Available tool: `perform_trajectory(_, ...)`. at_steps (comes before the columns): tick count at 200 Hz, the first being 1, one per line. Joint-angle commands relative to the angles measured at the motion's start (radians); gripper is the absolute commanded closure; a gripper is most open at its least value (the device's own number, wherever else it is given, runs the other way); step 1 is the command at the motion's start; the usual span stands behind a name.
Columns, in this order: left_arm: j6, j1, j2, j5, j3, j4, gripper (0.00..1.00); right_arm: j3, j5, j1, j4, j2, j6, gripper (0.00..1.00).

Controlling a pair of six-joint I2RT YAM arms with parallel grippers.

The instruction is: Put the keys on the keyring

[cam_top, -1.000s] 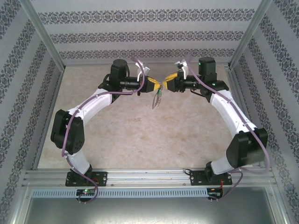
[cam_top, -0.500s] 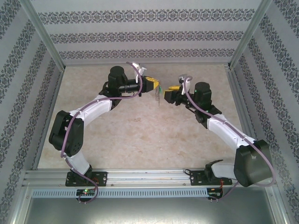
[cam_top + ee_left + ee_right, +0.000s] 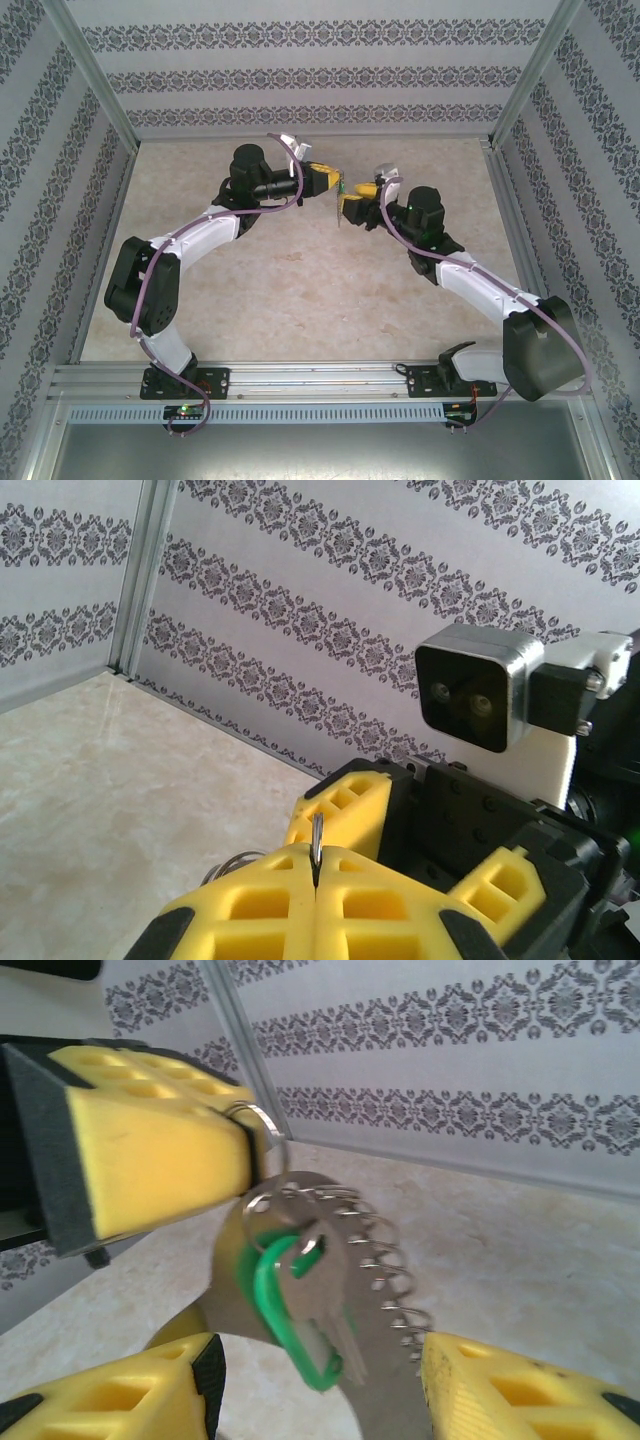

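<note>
Right pincer moved nearer; wrist view shows key against keyring.

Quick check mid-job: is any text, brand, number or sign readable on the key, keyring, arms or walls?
None readable. The key and keyring show no legible stamp in the blurred right wrist view; the wall bands are ornament, not lettering.

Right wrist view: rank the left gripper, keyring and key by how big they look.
1. The left gripper: largest, though nearness to the camera may inflate it.
2. The keyring, hanging from that gripper.
3. The key: smallest, lying against the keyring.
</note>
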Motion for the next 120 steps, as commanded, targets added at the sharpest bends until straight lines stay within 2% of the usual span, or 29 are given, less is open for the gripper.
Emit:
perform_trajectory(1,-0.018,-0.008,-0.044,0.010,0.003,0.074,1.00,0.021,0.008,0.014,0.044,0.017,-0.024,0.44)
perform_trajectory(74,-0.023,-0.009,-0.044,0.016,0.010,0.073,1.00,0.044,0.025,0.025,0.056,0.052,-0.032,0.41)
perform_trajectory(120,-0.033,-0.008,-0.039,0.027,0.017,0.078,1.00,0.035,0.091,0.032,0.080,0.055,-0.031,0.42)
